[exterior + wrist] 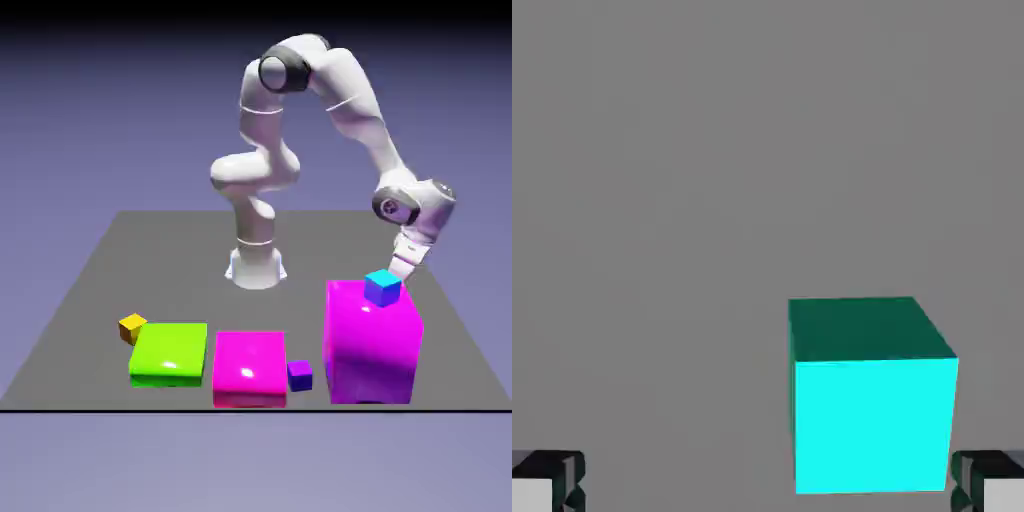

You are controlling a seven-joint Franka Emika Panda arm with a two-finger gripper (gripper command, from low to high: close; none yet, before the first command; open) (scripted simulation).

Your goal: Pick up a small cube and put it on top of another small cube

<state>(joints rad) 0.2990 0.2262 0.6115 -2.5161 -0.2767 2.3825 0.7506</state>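
I'm at the approach to the pick. The small teal-green cube, bright cyan on its top face point(874, 426), sits on the grey worktop point(290, 310) in my hand view; from outside I can't make it out, and I judge the tall magenta block point(370, 350) is hiding it. To take it well, I'd first centre the claw point(768, 482): the cube lies toward the right-hand fingertip in the hand view, so dropping straight down could land that finger on its edge. I'd shift until both sides have equal room, square the fingers to its faces, then lower vertically and slowly, keeping the wrist off the magenta block and the small blue cube with a cyan top point(383, 287) perched on it. I'd close only once the pads are level with the cube's middle, and lift straight up before travelling.

The claw is wide open, its fingertips well apart, with nothing between them gripped; I see no contact with the cube. The stacking target, the small yellow-orange cube point(132, 328), is at the exterior view's left, close by the flat lime-green block point(169, 352), so I'd plan a high carry and a careful release there.
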